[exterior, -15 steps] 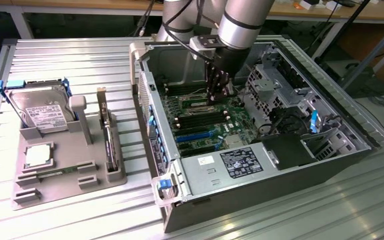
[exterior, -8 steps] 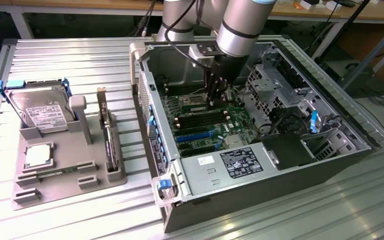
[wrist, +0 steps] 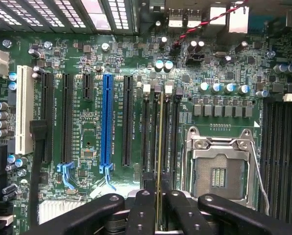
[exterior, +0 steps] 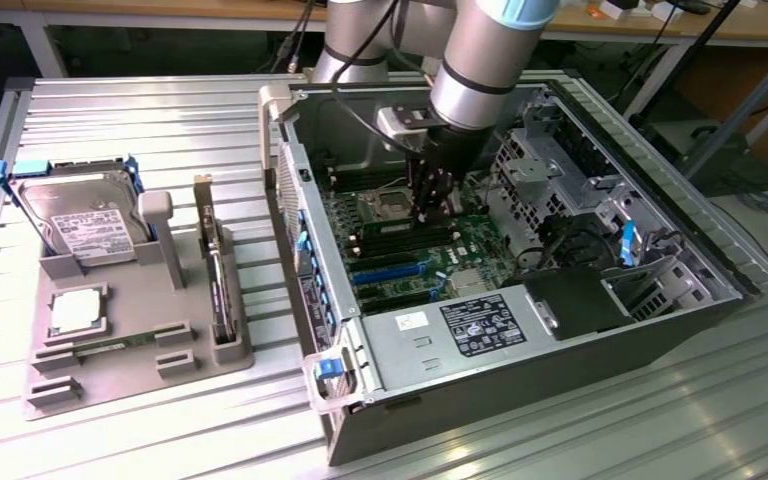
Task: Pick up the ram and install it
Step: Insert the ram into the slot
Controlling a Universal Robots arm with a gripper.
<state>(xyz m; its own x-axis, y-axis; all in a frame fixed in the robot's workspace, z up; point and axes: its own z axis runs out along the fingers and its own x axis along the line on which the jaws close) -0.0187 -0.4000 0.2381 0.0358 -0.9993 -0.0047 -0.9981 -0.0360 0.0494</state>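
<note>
Gripper (wrist: 159, 195) clenched on the ram (wrist: 159, 137), edge-on over memory slots (wrist: 147, 132) beside the empty CPU socket (wrist: 219, 171) on motherboard (wrist: 87, 132).

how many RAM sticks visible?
2. One RAM stick held edge-on in the gripper over the motherboard; a second RAM stick on the grey tray. More may be hidden.
</note>
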